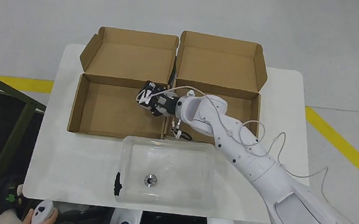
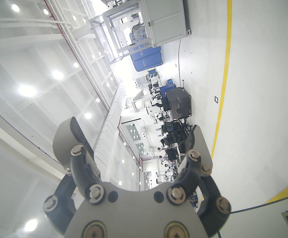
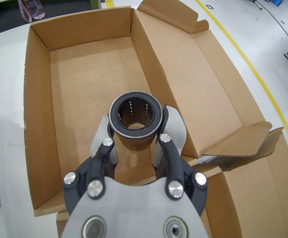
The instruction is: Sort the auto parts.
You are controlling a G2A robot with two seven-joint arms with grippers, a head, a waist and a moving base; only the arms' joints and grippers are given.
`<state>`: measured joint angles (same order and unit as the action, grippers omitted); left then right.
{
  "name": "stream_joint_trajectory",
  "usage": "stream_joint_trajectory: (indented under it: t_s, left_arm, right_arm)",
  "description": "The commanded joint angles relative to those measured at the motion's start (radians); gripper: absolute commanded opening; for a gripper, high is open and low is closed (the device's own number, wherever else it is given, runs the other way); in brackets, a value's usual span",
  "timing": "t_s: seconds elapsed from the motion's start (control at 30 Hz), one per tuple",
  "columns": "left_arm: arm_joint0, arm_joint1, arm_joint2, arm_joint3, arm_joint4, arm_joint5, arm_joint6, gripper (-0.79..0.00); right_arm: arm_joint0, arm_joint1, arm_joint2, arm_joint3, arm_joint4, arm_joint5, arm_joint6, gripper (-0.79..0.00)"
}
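Your right gripper [image 3: 137,118] is clamped on a black tube-shaped bearing [image 3: 135,137], with 1 finger pressed on each round side. The tube's long way runs from the wrist down toward the floor of the box, a bit tilted. You can look right through its hole, past tiny steel balls, to brown cardboard. Straight under the jaws is the bare floor of the left box [image 3: 74,85]. I think the part hangs inside the box's walls with a gap under it, but I cannot tell how big that gap is. The wall on the lid side [image 1: 255,113] stands just beside the jaws, so there is little room on that side and lots of room on the other. Back behind the wrist sits the clear bin [image 1: 170,143], well apart from the jaws, with 1 small round metal part [image 1: 151,179] lying in it. Your left gripper [image 2: 135,126] is spread wide with nothing in it, and it points out at the room, away from the 2 boxes. So the right arm is the one for this job. I think you should go straight down, then let go. A round tube can roll, so set it low and keep off that close wall.
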<state>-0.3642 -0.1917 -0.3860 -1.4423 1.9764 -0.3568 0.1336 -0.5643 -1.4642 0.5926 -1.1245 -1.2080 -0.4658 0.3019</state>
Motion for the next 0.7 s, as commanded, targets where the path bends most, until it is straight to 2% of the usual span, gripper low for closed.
stream_joint_trajectory:
  t_s: [0.0,0.23,0.27,0.3,0.53,0.67]
  left_arm:
    - [0.0,0.0,0.0,0.0,0.0,0.0,0.0,0.0]
    - [0.0,0.0,0.0,0.0,0.0,0.0,0.0,0.0]
    - [0.0,0.0,0.0,0.0,0.0,0.0,0.0,0.0]
    - [0.0,0.0,0.0,0.0,0.0,0.0,0.0,0.0]
    - [0.0,0.0,0.0,0.0,0.0,0.0,0.0,0.0]
    - [0.0,0.0,0.0,0.0,0.0,0.0,0.0,0.0]
  right_arm:
    - [0.003,-0.006,-0.006,0.016,-0.007,0.0,0.003,-0.785]
    - [0.022,-0.028,-0.022,0.048,-0.039,0.01,0.038,-0.785]
    - [0.025,-0.031,-0.024,0.048,-0.046,0.012,0.045,-0.696]
    - [0.026,-0.034,-0.025,0.049,-0.05,0.015,0.05,-0.643]
    - [0.029,-0.048,-0.029,0.039,-0.079,0.022,0.099,-0.573]
    - [0.014,-0.045,-0.016,-0.023,-0.084,0.003,0.111,-0.517]
